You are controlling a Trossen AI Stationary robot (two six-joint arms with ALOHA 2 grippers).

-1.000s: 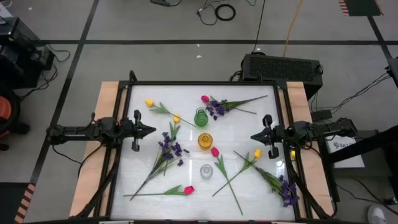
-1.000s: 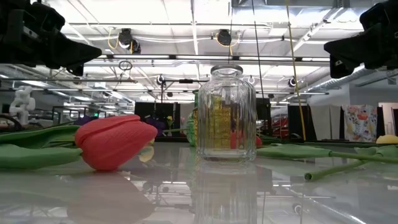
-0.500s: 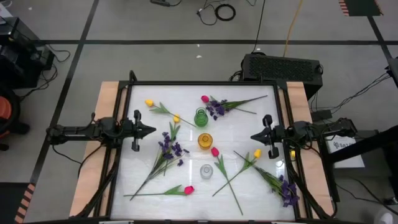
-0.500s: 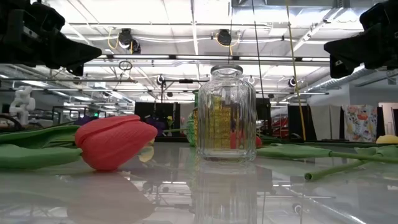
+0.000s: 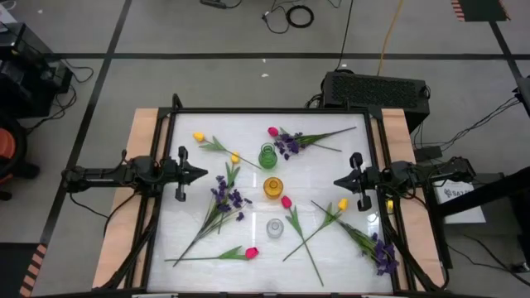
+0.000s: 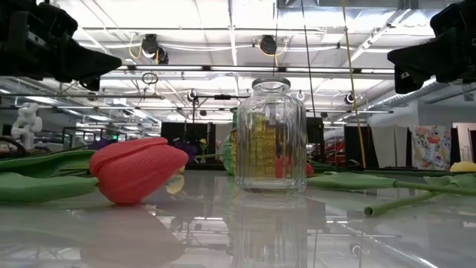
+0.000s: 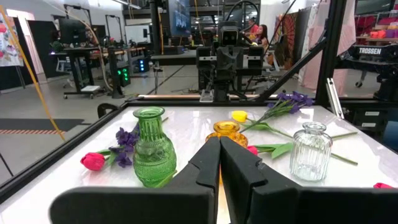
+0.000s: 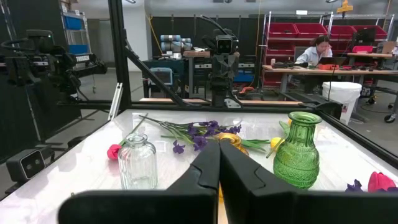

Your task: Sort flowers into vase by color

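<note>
White tabletop [image 5: 323, 165] inside a black frame carries everything: three small vases stand in a line down its middle, a green glass vase [image 5: 267, 156] farthest back, an amber vase [image 5: 273, 187] between, and a clear ribbed glass vase [image 5: 275, 228] nearest the front edge. All three look empty. Flowers lie loose around them: a yellow tulip [image 5: 199, 136] and a purple sprig [image 5: 224, 195] on the left half, a pink-red tulip [image 5: 251, 252] near the front, another purple sprig [image 5: 288, 144] just beside the green vase, and more stems on the right half

Left gripper [image 5: 202, 174] hovers over the table's left edge and right gripper [image 5: 336, 181] over the right edge, tips facing inward; each has its fingers pressed together with nothing between them

By my reading, sorting has not begun. Starting calls for one arm to part its fingers, drop onto a stem lying clear of the others, then tip that long stem upright into a narrow neck without toppling the vase

Readable writing: "TROSSEN" on a frame sign [image 7: 374, 51] in the left wrist view
</note>
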